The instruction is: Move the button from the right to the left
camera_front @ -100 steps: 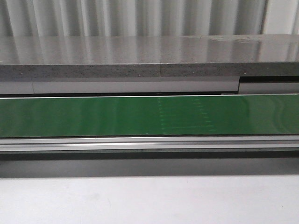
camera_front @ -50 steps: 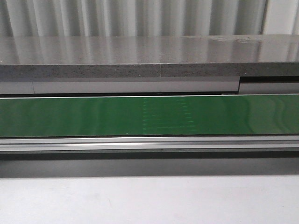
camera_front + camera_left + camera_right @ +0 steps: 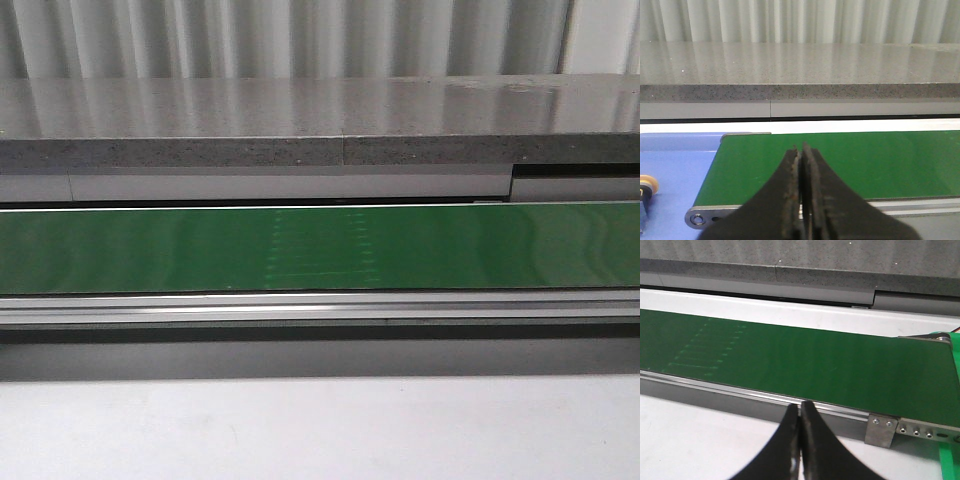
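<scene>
I'm looking out over the green conveyor belt (image 3: 150, 250) running left to right across the front view, with a faint patch of pale stitch marks (image 3: 320, 248) sitting near its middle. Behind it, on the far side, the grey speckled counter (image 3: 300, 120) is stretching the full width, and the white tabletop (image 3: 320, 430) is lying on the near side. Neither of my arms is showing in that front view.

My left gripper (image 3: 801, 165) is hovering above the near edge of the belt's left end, fingers pressed together with nothing between them. The belt's end roller bracket (image 3: 699, 218) is sitting just beside it, and a blue surface (image 3: 675, 170) is spreading out past the belt's end. The button (image 3: 646, 192) is peeking in at the edge of that view, resting on the blue surface, only its yellow cap and a bit of dark collar showing, well apart from my fingers.

My right gripper (image 3: 800, 412) is closed too, empty, hanging over the near rail (image 3: 740, 395) toward the belt's right end, near a metal bracket (image 3: 881, 431).
</scene>
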{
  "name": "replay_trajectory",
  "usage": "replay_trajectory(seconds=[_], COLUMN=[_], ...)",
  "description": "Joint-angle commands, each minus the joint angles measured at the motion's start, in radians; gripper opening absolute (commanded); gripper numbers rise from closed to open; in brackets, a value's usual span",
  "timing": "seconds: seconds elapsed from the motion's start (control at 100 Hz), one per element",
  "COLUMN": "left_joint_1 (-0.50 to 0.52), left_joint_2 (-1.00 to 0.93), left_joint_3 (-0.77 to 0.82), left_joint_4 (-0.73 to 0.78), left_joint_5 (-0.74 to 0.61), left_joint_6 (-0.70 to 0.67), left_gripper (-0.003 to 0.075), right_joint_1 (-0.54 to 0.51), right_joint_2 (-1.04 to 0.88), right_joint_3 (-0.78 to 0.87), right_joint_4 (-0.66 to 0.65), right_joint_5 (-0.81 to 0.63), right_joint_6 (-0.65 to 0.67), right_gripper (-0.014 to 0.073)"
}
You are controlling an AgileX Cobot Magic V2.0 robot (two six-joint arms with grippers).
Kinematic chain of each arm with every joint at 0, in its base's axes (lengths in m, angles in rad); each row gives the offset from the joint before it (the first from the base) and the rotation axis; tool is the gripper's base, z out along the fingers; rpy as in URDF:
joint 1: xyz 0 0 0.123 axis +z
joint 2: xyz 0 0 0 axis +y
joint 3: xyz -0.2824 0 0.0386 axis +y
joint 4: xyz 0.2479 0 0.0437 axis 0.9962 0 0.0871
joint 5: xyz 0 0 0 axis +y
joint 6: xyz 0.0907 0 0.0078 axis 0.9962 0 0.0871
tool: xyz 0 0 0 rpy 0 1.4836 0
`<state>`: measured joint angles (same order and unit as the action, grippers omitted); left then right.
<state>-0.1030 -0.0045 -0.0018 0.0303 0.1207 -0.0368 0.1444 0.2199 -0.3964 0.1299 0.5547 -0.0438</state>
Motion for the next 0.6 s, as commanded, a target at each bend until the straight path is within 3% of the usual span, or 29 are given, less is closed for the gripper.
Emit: replay_trajectory(seconds=[0.0,0.15,0.3,0.5,0.59], left_joint_1=[0.003,0.003,0.003,0.003,0.003], left_joint_2=[-0.032,-0.032,-0.032,-0.032,-0.032], left_joint_3=[0.024,0.024,0.024,0.024,0.024], left_joint_4=[-0.008,-0.008,-0.008,-0.008,-0.008], left_joint_5=[-0.081,-0.081,-0.081,-0.081,-0.081], left_joint_6=[-0.002,-0.002,-0.002,-0.002,-0.002], left_gripper=[-0.0020,-0.0020,-0.0020,-0.0020,-0.0020], right_joint_1=[-0.016,-0.091,-0.168,-0.211,-0.211], right_joint_2=[0.009,0.009,-0.023,-0.153,-0.213], right_joint_3=[-0.003,0.118,0.265,0.410,0.408], right_joint_4=[-0.017,-0.113,-0.118,-0.175,-0.180], right_joint_5=[-0.149,-0.430,-0.666,-0.682,-0.589], right_joint_6=[-0.004,-0.002,0.018,0.143,0.147], right_gripper=[-0.0066,-0.0066,-0.0066,-0.0066,-0.0066])
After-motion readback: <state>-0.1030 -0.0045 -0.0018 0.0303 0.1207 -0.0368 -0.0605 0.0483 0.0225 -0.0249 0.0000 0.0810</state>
